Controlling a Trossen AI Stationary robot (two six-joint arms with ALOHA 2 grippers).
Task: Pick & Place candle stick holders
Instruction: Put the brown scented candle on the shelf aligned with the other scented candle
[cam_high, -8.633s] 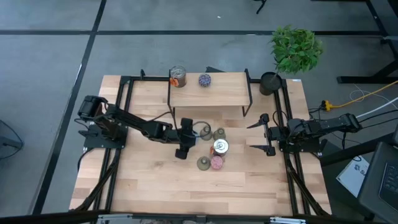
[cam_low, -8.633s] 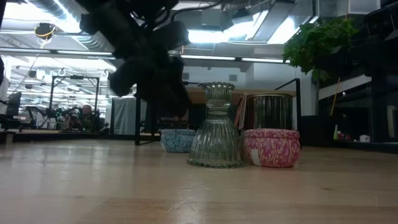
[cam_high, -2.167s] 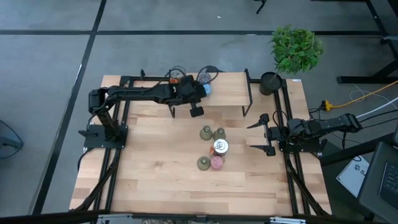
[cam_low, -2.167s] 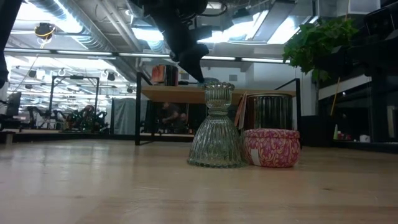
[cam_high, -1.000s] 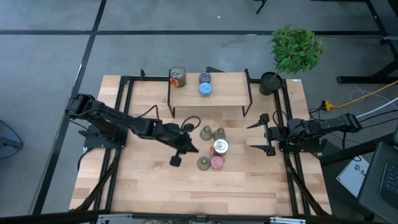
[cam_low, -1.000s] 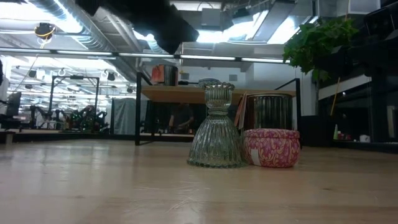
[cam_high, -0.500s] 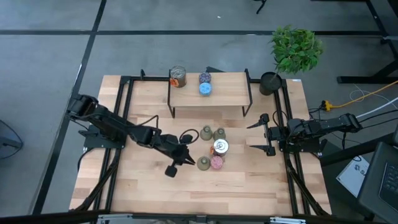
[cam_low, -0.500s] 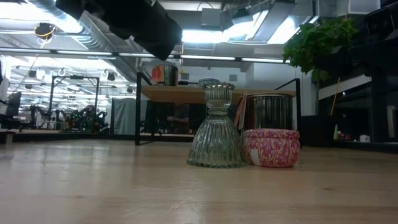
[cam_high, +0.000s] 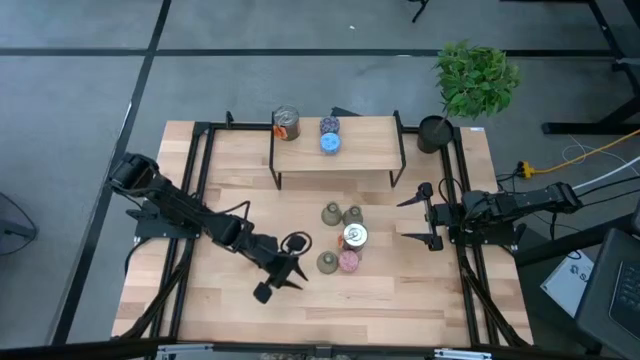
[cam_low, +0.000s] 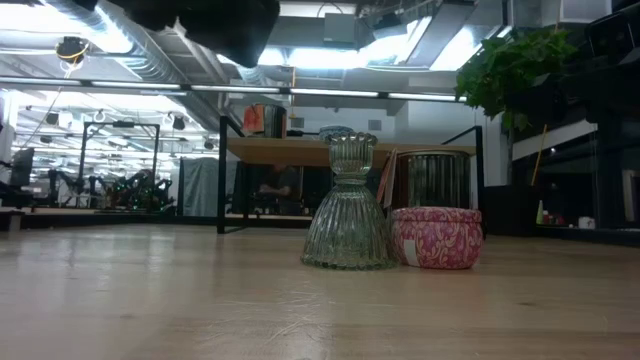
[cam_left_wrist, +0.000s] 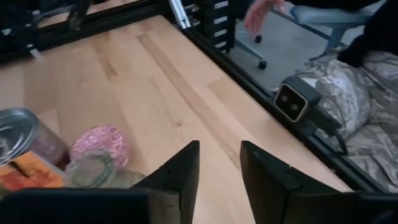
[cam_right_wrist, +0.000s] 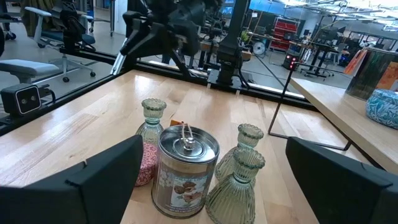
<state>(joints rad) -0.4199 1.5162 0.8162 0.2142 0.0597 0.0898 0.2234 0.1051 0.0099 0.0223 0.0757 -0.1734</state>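
Three holders stand on the wooden shelf (cam_high: 338, 148): a silvery can (cam_high: 286, 123), a purple speckled one (cam_high: 329, 126) and a blue one (cam_high: 329, 143). On the table stand three green vase shapes (cam_high: 331, 213) (cam_high: 352, 214) (cam_high: 327, 262), a silvery can (cam_high: 354, 236) and a pink one (cam_high: 348, 261). My left gripper (cam_high: 278, 283) is open and empty, left of the near vase and toward the near edge; its wrist view (cam_left_wrist: 217, 162) shows bare table between the fingers. My right gripper (cam_high: 402, 220) is open and empty, right of the cluster.
A black pot with a green plant (cam_high: 475, 80) stands at the far right corner. Black frame rails (cam_high: 195, 190) run along both table sides. A small camera (cam_left_wrist: 297, 102) sits at the near edge, with a person's hand (cam_left_wrist: 258, 12) beyond it. Bare wood lies in front of the cluster.
My left gripper has gone from beside the floor cluster toward the table's near edge and a little left, opening again and empty. The blue holder has gone from the table to the shelf; the other holders have kept their places.
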